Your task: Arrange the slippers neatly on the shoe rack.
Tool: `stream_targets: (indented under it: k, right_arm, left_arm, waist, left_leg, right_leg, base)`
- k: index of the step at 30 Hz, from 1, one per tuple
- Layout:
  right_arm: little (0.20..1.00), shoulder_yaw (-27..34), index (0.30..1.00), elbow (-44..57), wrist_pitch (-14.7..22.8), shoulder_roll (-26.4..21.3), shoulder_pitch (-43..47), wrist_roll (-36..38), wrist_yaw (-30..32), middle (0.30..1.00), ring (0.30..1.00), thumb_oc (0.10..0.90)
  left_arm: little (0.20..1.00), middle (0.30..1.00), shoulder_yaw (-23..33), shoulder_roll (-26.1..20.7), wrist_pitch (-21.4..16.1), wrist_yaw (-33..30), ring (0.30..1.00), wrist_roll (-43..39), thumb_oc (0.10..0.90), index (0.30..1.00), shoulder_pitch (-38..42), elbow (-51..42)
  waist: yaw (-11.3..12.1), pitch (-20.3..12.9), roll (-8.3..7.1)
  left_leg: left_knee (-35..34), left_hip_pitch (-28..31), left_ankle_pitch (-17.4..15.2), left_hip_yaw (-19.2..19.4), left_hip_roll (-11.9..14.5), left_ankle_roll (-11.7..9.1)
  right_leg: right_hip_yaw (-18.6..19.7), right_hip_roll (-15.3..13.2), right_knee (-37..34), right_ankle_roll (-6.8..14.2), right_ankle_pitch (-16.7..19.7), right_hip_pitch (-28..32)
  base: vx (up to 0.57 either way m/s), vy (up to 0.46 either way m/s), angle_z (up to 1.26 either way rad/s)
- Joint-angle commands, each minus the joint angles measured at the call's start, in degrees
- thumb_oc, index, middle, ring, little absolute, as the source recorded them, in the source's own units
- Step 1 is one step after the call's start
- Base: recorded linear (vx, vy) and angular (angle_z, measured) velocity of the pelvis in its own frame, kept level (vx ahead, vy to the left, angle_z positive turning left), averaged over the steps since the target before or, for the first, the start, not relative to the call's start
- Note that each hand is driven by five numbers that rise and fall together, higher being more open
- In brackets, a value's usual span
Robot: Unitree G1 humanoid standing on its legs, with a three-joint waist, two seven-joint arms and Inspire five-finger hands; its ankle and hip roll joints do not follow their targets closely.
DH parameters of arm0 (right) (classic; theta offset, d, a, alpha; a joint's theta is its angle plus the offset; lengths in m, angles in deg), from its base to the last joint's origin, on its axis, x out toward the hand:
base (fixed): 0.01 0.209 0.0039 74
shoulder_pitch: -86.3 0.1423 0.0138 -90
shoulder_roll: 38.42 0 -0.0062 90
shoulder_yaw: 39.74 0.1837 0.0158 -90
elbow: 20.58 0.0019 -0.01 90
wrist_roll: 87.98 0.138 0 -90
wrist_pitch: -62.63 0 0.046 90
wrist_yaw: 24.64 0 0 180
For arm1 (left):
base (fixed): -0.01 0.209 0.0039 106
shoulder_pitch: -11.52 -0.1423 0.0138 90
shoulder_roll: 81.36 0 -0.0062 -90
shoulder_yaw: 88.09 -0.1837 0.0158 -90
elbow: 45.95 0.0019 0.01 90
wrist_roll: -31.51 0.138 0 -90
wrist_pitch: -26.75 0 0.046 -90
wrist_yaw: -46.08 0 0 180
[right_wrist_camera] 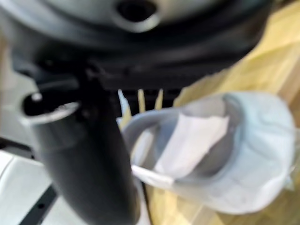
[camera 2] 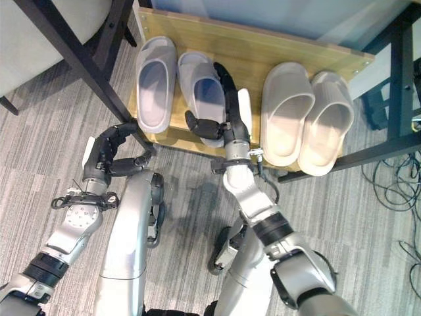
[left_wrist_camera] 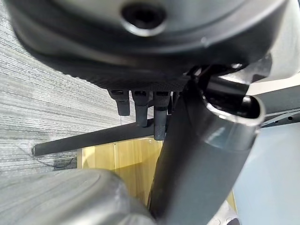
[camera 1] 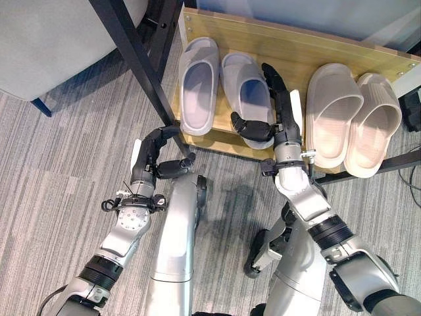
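A wooden shoe rack (camera 1: 299, 56) carries two pairs of slippers. The pale grey pair is to the left: one slipper (camera 1: 197, 85) lies free, and the other grey slipper (camera 1: 242, 82) (right_wrist_camera: 243, 140) rests on the rack with my open right hand (camera 1: 284, 128) around it. That hand's fingers (camera 1: 275, 82) run straight along the slipper's right side, and its thumb (camera 1: 253, 128) curls over the heel. The beige pair (camera 1: 332, 112) (camera 1: 376, 122) sits to the right, overhanging the front edge. My left hand (camera 1: 150, 158) hovers over the carpet by the rack's front left corner, loosely curved and holding nothing.
The rack's black metal post (camera 1: 135, 52) slants down just above my left hand. A grey upholstered seat (camera 1: 46, 46) stands at the far left. Striped grey carpet (camera 1: 59, 197) lies in front of the rack, with cables (camera 2: 395, 191) on the floor at the right.
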Motion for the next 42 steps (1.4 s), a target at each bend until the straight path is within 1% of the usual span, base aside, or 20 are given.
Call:
stream_targets:
  k: [1, 8, 10, 15, 21, 22, 23, 25, 30, 32, 35, 42]
  right_arm:
    - [0.9, -0.43, 0.9, 3.2, 3.73, 3.36, 4.63, -1.34, 1.83, 0.9, 0.9, 0.8]
    - [0.9, -1.61, 0.9, 1.22, 3.45, 8.34, 6.24, -2.2, 5.34, 0.9, 0.9, 0.8]
    - [0.9, -2.09, 0.9, 0.51, 3.3, 9.79, 7.15, -2.81, 6.39, 0.9, 0.9, 0.8]
    - [0.9, -2.8, 0.9, -0.82, 3.27, 11.26, 8.68, -3.87, 7.48, 0.9, 0.9, 0.8]
    - [0.9, -2.58, 0.9, 2.01, 2.72, 9.45, 8.5, -7.02, 7.27, 0.9, 0.9, 0.8]
    - [0.9, -1.78, 0.9, 4.97, 2.3, 7.67, 7.05, -9.97, 7.25, 0.9, 0.9, 0.8]
    - [0.9, -1.74, 0.9, 5.27, 2.16, 7.61, 6.83, -10.1, 7.21, 0.9, 0.9, 0.8]
    - [0.9, -0.92, 0.9, 8.01, 1.78, 5.73, 4.41, -12.66, 7.25, 0.9, 0.9, 0.8]
    - [0.9, 0.37, 0.9, 11.8, 1.51, 4.23, 0.63, -15.1, 7.22, 0.9, 0.9, 0.8]
    - [0.9, 1.01, 0.9, 14.44, 1.44, 3.12, -2.38, -16.96, 7.07, 0.9, 0.9, 0.8]
    - [0.9, 1.85, 0.9, 17.05, 1.45, 2.48, -5.64, -17.84, 6.73, 0.9, 0.9, 0.8]
    - [0.9, 2.72, 0.9, 20.61, 2.08, 2.54, -9.98, -17.41, 6.23, 0.9, 0.9, 0.8]
  left_arm:
    - [0.9, 0.9, -8.6, 5.82, -2.24, -2.08, 0.9, 3.96, 0.8, 0.9, 4.73, -1.02]
    - [0.9, 0.9, -10.41, 7.13, -2.86, -3.97, 0.9, 4.4, 0.8, 0.9, 5.88, -0.33]
    - [0.9, 0.9, -11.49, 7.57, -2.92, -4.36, 0.9, 4.68, 0.8, 0.9, 6.32, -0.18]
    - [0.9, 0.9, -12.52, 8.01, -3.49, -4.68, 0.9, 5.1, 0.8, 0.9, 6.37, 0.11]
    - [0.9, 0.9, -12.32, 7.87, -3.68, -4.11, 0.9, 5.04, 0.8, 0.9, 5.82, -0.01]
    - [0.9, 0.9, -12.04, 7.85, -3.71, -3.72, 0.9, 5.16, 0.8, 0.9, 5.12, -0.17]
    - [0.9, 0.9, -12.06, 7.88, -3.7, -3.71, 0.9, 5.17, 0.8, 0.9, 5.08, -0.21]
    - [0.9, 0.9, -11.73, 7.92, -3.55, -3.54, 0.9, 5.43, 0.8, 0.9, 4.59, -0.18]
    - [0.9, 0.9, -11.14, 7.82, -3.32, -3.51, 0.9, 5.95, 0.8, 0.9, 3.84, -0.3]
    - [0.9, 0.9, -10.85, 7.59, -3.31, -3.28, 0.9, 6.01, 0.8, 0.9, 3.06, -0.49]
    - [0.9, 0.9, -10.53, 7.12, -3.23, -3.1, 0.9, 6.2, 0.8, 0.9, 2.23, -0.92]
    - [0.9, 0.9, -10.06, 5.96, -3.13, -2.61, 0.9, 6.07, 0.8, 0.9, 0.33, -1.63]
  waist:
    - [1.88, -2.19, -1.44]
    - [2.39, -2.19, -0.83]
    - [2.61, -2.19, -0.39]
    - [3.0, -2.19, 0.14]
    - [2.87, -2.19, -0.09]
    - [2.53, -2.19, -0.44]
    - [2.54, -2.19, -0.43]
    - [2.08, -2.19, -0.91]
    - [1.51, -2.19, -1.38]
    - [1.04, -2.19, -1.67]
    - [0.57, -2.19, -2.02]
    - [-0.17, -2.19, -2.34]
  left_leg:
    - [-1.51, -1.67, -2.85, 0.03, 2.4, -4.03]
    - [-1.9, -1.67, -2.49, 0.01, 2.31, -3.97]
    - [-1.99, -1.67, -2.39, 0.12, 2.19, -3.95]
    - [-2.44, -1.67, -2.11, -0.03, 1.96, -4.01]
    - [-2.56, -1.67, -1.8, -0.16, 1.84, -4.15]
    - [-2.39, -1.67, -1.8, -0.04, 1.94, -4.18]
    - [-2.37, -1.67, -1.79, 0.0, 1.94, -4.18]
    - [-2.35, -1.67, -1.81, 0.09, 2.03, -4.22]
    - [-2.13, -1.67, -1.98, 0.21, 2.35, -4.21]
    - [-1.88, -1.67, -2.09, 0.28, 2.54, -4.2]
    - [-1.5, -1.67, -2.25, 0.48, 2.74, -4.12]
    - [-1.2, -1.67, -2.23, 0.78, 3.23, -4.05]
  right_leg:
    - [-0.26, 1.19, 1.32, -5.0, 12.76, -1.87]
    - [-0.39, 1.33, 0.95, -4.84, 12.99, -2.08]
    - [-0.56, 1.27, 0.84, -4.81, 13.05, -2.13]
    - [-0.65, 1.3, 0.56, -4.77, 13.14, -1.97]
    - [-0.56, 1.28, 0.44, -4.78, 13.23, -1.73]
    - [-0.47, 1.3, 0.5, -4.86, 13.24, -1.76]
    - [-0.42, 1.29, 0.55, -4.86, 13.22, -1.78]
    - [-0.19, 1.36, 0.59, -4.88, 13.14, -1.98]
    - [0.22, 1.5, 0.79, -4.85, 13.07, -2.46]
    - [0.48, 1.68, 0.99, -4.9, 12.99, -2.81]
    - [0.79, 1.91, 1.14, -4.85, 13.03, -3.19]
    - [1.33, 2.43, 1.43, -4.66, 12.91, -3.94]
  base:
    - [0.0, 0.0, 0.0]
    - [0.0, 0.0, 0.0]
    - [0.0, 0.0, 0.0]
    - [0.0, 0.0, 0.0]
    - [0.0, 0.0, 0.0]
    - [0.0, 0.0, 0.0]
    - [0.0, 0.0, 0.0]
    - [0.0, 0.0, 0.0]
    - [0.0, 0.0, 0.0]
    - [0.0, 0.0, 0.0]
    - [0.0, -0.003, -0.04]
    - [0.0, 0.001, -0.02]
